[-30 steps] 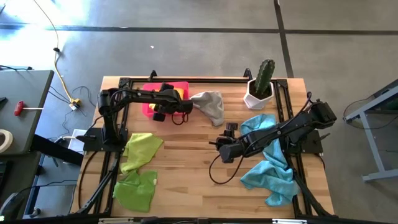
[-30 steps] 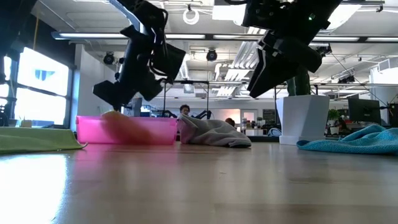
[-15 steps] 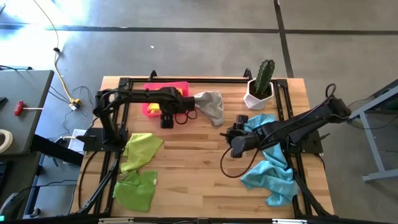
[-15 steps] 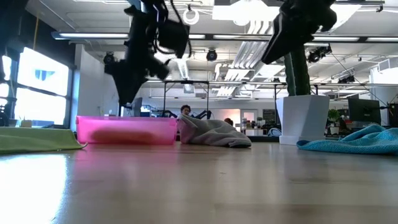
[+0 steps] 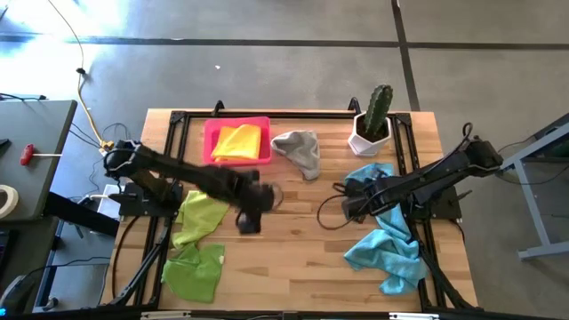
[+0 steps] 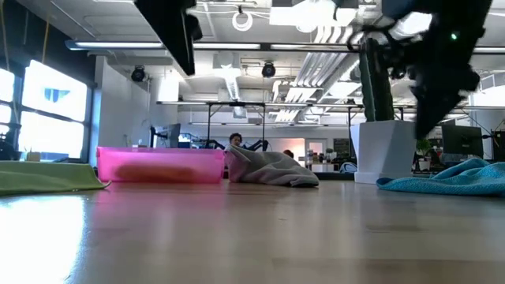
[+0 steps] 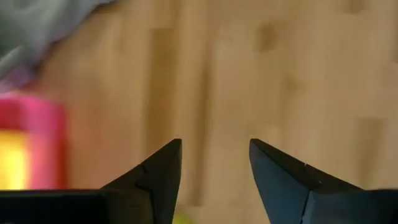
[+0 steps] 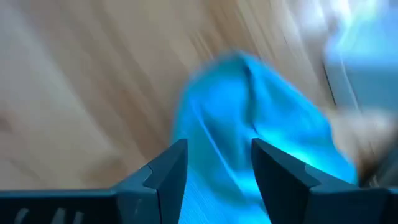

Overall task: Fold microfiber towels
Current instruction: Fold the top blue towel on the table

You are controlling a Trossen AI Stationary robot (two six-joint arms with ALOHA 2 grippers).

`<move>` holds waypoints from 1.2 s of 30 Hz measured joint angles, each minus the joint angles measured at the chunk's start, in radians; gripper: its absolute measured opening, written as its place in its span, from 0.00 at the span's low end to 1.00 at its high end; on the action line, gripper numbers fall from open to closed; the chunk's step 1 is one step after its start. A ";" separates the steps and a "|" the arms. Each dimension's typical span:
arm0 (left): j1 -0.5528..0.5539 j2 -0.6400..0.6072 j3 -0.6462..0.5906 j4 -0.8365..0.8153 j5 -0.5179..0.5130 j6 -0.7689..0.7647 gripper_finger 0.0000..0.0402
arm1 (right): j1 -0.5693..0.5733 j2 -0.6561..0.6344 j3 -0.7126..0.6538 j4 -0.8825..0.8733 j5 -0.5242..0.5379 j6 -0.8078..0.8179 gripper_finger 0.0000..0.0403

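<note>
A yellow towel [image 5: 238, 140] lies folded inside the pink tray [image 5: 210, 130] at the far edge. A grey towel [image 5: 300, 149] sits crumpled beside the tray's right side. A lime towel [image 5: 201, 213] and a green towel [image 5: 196, 271] lie at the near left. Two light blue towels [image 5: 388, 253] are heaped at the right. My left gripper [image 5: 248, 222] hangs open over bare wood near the table's middle. My right gripper [image 5: 350, 208] is open above the left edge of the upper light blue towel [image 8: 249, 118], fingers pointing down at it.
A cactus in a white pot [image 5: 372, 126] stands at the far right, just beyond the blue towels. Black frame rails [image 5: 267, 114] run along the table's edges. Bare wood [image 5: 293, 249] lies open between the green and blue towels.
My left gripper has left the pink tray, swinging toward the near edge and the table's middle while rising and tipping to point down; the yellow towel stays in the tray. My right gripper has moved toward the right edge, over the light blue towel, rolling as it went.
</note>
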 joint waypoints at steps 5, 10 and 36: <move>-0.152 0.000 -0.001 0.070 -0.002 -0.078 0.44 | -0.042 0.000 -0.090 -0.039 -0.125 0.056 0.43; -0.260 0.000 -0.001 0.144 -0.099 -0.168 0.44 | -0.117 0.000 -0.172 0.003 -0.201 -0.012 0.43; -0.405 0.002 -0.001 0.155 -0.330 -0.347 0.44 | -0.168 -0.026 -0.076 0.510 -0.443 -0.552 0.43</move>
